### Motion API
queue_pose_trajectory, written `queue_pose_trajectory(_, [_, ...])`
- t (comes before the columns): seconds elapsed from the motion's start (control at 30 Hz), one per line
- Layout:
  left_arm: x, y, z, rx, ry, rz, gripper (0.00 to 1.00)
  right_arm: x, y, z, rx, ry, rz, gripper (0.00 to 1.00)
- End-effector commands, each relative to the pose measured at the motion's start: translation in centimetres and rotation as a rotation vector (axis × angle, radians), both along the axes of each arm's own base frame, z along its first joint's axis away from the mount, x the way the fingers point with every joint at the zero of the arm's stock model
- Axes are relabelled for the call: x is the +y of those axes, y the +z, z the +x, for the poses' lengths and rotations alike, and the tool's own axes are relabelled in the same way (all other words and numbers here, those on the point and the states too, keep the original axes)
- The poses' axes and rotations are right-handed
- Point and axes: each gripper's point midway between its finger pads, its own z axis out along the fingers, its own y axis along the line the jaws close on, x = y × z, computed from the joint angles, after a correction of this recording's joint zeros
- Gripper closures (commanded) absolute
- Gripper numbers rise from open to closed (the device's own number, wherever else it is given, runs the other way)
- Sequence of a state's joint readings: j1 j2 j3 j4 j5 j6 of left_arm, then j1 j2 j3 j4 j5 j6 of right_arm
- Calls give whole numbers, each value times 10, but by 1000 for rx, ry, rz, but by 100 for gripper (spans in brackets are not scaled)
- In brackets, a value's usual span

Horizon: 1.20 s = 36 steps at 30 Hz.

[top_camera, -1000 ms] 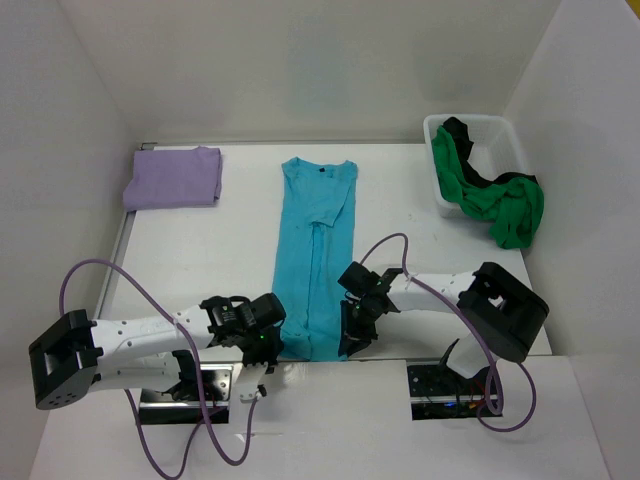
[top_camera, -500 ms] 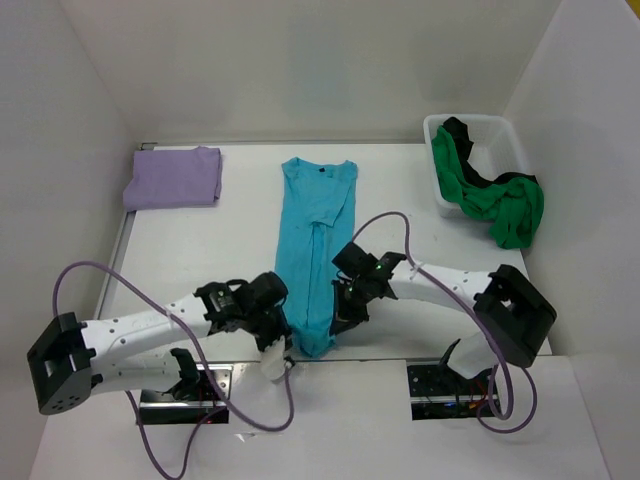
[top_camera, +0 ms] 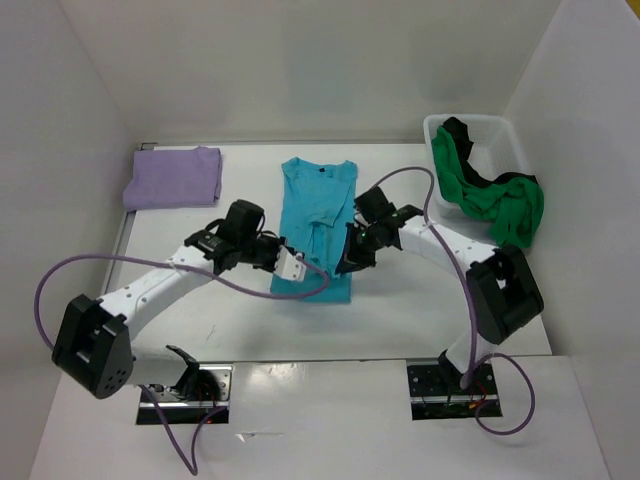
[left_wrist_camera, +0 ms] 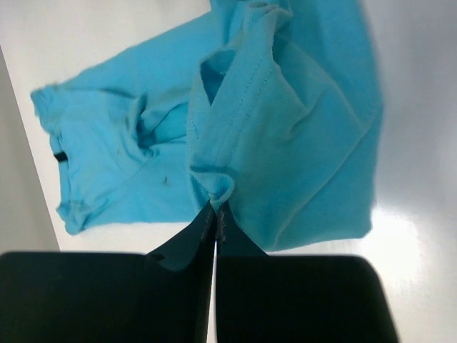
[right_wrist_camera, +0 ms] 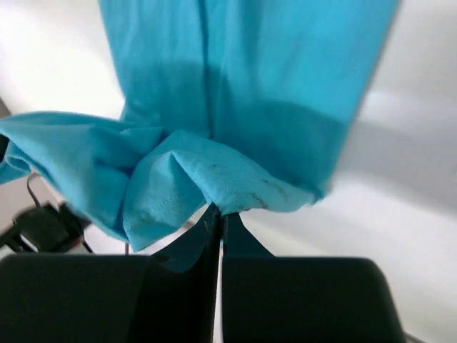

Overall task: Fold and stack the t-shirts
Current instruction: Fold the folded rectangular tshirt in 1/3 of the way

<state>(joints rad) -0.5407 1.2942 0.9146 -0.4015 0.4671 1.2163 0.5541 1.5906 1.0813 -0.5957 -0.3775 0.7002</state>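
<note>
The folded shirt lies left, half-folded shirt centre, bin right.

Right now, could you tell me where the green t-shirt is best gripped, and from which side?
Probably the bunch of the green t-shirt spilling over the near rim of the white bin, approached from the near side: it hangs outside the walls, unobstructed.

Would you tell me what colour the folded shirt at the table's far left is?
The shirt is lavender purple, clearest in the top view.

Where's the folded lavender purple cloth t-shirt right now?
Top view: the lavender purple cloth t-shirt lies at the far-left corner of the white table, left of the turquoise blue cloth t-shirt.
</note>
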Motion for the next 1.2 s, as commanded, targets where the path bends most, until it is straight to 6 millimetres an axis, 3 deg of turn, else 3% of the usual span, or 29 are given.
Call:
queue_pose_trajectory(0.0, [-15,19,27,-11,16,-114,100,-5,6,45,-74,8,6,100])
queue_pose_trajectory(0.03, [-16,10,30,13,17,-101,100,-5,6,54,-77,1,17,100])
queue_pose_trajectory(0.17, [-9,5,71,-16,96,-123,100,-14,1,89,-90,-24,28,100])
queue_pose_trajectory(0.2, [-8,-4,77,-7,106,-118,100,-16,-2,94,-84,-33,26,100])
queue_pose_trajectory(0.33, [-9,-6,104,-39,132,-140,100,-18,-18,113,-63,-23,47,100])
queue_pose_trajectory(0.43, [-15,-11,118,-54,131,-148,100,-15,-21,125,-68,-3,58,100])
queue_pose_trajectory(0.53, [-11,-20,135,-67,163,-151,100,-26,-24,141,-64,-38,55,100])
queue_pose_trajectory(0.63, [-11,-26,146,-70,172,-151,100,-39,-31,150,-52,-72,49,100])
queue_pose_trajectory(0.83, [-13,-45,153,-61,156,-125,100,-46,-42,158,-34,-85,40,100])
queue_pose_trajectory(0.87, [-13,-49,153,-52,156,-121,100,-44,-45,157,-22,-81,47,97])
queue_pose_trajectory(0.97, [-7,-55,156,-46,172,-111,99,-52,-45,164,-36,-99,60,72])
queue_pose_trajectory(1.07, [-2,-60,159,-41,191,-98,96,-61,-48,173,-45,-133,65,63])
queue_pose_trajectory(1.1, [0,-62,161,-55,199,-95,92,-68,-47,180,-52,-161,56,61])
queue_pose_trajectory(1.13, [1,-60,163,-67,206,-95,78,-66,-36,187,-88,-161,66,60])
queue_pose_trajectory(1.17, [2,-67,161,-58,206,-90,75,-74,-35,194,-103,-183,48,59])
